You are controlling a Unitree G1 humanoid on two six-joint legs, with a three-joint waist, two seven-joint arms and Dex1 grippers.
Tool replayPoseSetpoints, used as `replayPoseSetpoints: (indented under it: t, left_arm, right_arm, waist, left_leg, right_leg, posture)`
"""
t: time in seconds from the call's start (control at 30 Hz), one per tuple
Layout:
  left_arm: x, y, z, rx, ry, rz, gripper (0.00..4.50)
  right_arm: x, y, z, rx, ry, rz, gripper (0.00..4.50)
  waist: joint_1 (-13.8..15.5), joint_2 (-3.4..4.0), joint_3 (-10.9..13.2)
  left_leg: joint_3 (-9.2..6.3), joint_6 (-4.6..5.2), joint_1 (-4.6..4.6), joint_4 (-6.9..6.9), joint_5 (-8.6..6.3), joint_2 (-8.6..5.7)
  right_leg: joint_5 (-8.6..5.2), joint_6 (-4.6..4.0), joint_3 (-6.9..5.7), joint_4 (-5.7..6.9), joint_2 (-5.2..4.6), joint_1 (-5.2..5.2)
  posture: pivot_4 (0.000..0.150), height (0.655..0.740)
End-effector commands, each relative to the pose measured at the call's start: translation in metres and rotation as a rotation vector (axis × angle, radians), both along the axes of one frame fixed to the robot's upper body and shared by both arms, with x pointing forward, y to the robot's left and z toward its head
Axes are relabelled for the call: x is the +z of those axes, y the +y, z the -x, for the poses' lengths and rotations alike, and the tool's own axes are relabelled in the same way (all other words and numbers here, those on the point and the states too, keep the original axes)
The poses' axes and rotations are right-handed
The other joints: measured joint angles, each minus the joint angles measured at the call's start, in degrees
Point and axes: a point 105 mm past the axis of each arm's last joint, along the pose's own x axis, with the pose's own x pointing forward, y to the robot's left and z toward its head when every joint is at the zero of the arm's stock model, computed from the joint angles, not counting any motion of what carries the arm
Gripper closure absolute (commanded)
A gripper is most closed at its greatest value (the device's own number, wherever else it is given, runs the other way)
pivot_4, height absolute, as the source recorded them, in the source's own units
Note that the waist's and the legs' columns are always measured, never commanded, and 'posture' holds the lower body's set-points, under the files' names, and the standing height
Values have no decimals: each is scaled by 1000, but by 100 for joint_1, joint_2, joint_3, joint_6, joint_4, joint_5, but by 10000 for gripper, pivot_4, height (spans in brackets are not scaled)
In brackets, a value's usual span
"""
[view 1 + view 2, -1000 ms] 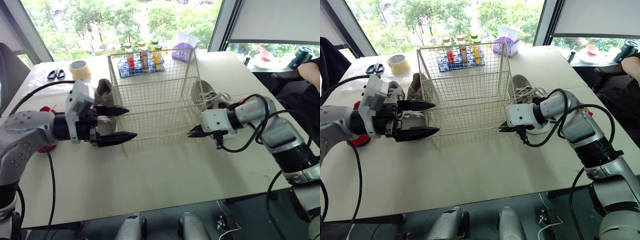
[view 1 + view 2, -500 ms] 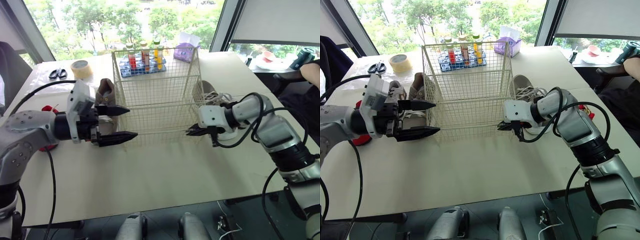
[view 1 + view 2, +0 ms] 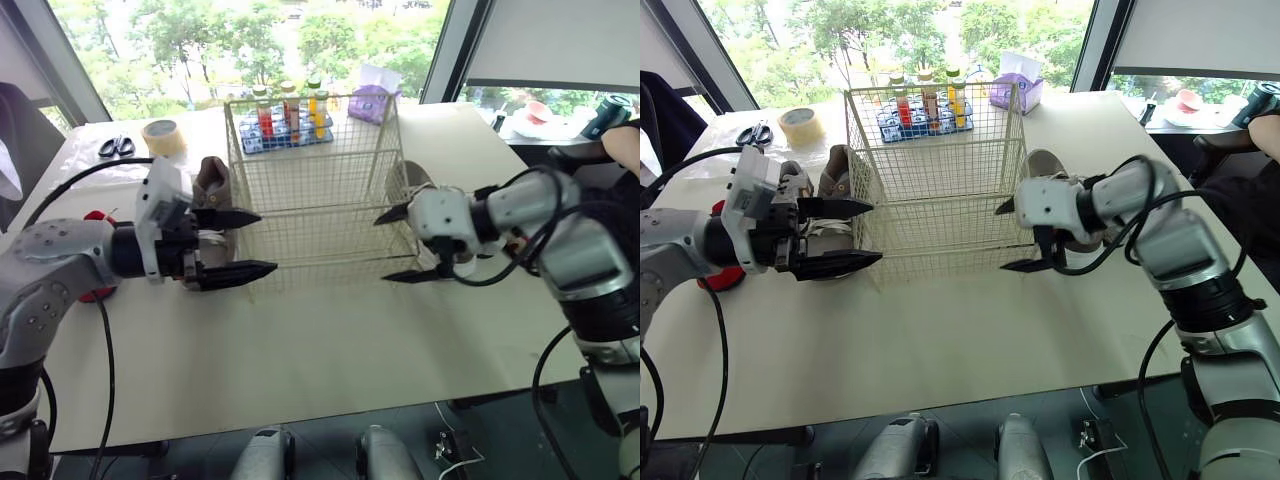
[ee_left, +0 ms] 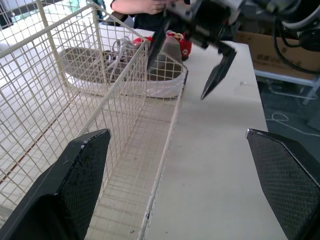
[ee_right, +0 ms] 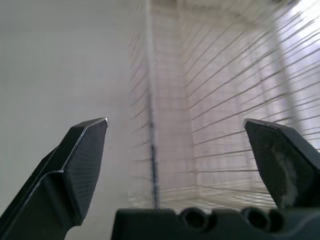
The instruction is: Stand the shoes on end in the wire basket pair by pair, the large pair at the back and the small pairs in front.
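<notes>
The empty wire basket (image 3: 312,170) stands mid-table. A brown shoe (image 3: 210,182) lies just left of it, behind my left gripper (image 3: 266,241), which is open with its tips at the basket's front left corner. On the basket's right lies a beige laced shoe (image 3: 412,183), partly hidden by my right gripper (image 3: 381,250). That gripper is open and holds nothing, its tips at the front right corner of the basket. The left wrist view looks through the mesh at the beige shoe (image 4: 100,65) and the right gripper (image 4: 182,70). The right wrist view looks along the basket's front edge.
Behind the basket are a blue rack of bottles (image 3: 285,122) and a purple tissue pack (image 3: 372,96). A tape roll (image 3: 162,138) and scissors (image 3: 113,148) lie at the back left, and a red object (image 3: 93,216) sits by my left arm. A person's arm (image 3: 625,140) rests at the far right.
My right gripper has gone from shut to wide open beside the basket's front right corner. The left gripper has kept its place and stays open.
</notes>
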Motion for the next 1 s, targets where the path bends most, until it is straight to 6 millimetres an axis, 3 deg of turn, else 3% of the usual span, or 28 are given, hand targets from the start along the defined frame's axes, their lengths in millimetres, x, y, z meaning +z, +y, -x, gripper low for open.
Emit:
replayPoseSetpoints:
  t: [0.03,0.13,0.23,0.3,0.5,0.63,1.0]
  left_arm:
    - [7,-3,3,-19,-40,5,0]
    - [6,-4,1,-26,-39,8,0]
    - [6,-8,-2,-50,-37,16,0]
    - [8,-11,-5,-68,-38,22,0]
    - [8,-16,-11,-108,-37,19,0]
    - [8,-18,-12,-118,-39,17,0]
    - [9,-15,-8,-93,-47,8,0]
  right_arm:
    - [61,-20,12,-142,-118,-210,240]
    - [63,-58,6,-427,-94,-278,240]
    - [40,-103,-2,-783,-61,-342,240]
    - [21,-118,1,-927,-24,-380,240]
    - [-22,-127,6,-1143,121,-602,240]
    - [-43,-126,1,-1172,215,-702,240]
    - [-80,-127,-24,-1186,251,-690,240]
  waist:
    - [15,0,0]
    - [70,-2,-1]
    - [119,-5,-3]
    - [136,-4,-3]
    - [87,6,-3]
    - [79,7,-3]
    - [-17,6,-3]
  left_leg:
    - [0,0,0,0,0,0]
    - [-4,5,-1,0,-4,-1]
    - [-2,18,1,1,-11,-4]
    - [1,18,0,2,-11,-5]
    - [5,8,-3,-1,-4,-2]
    - [5,9,-3,-1,-4,-2]
    - [4,13,0,-1,-6,-3]
  right_leg:
    - [0,0,0,0,-1,0]
    - [0,0,-4,-8,-7,7]
    - [0,-1,-2,-11,-20,12]
    - [1,-1,-1,-5,-20,8]
    - [1,-1,5,7,1,-3]
    - [1,-1,4,6,2,-2]
    - [1,0,3,7,4,1]
  posture:
    - [1500,7400]
    - [1500,7400]
    - [1500,7400]
    - [1500,7400]
    - [1500,7400]
    - [1500,7400]
    - [1500,7400]
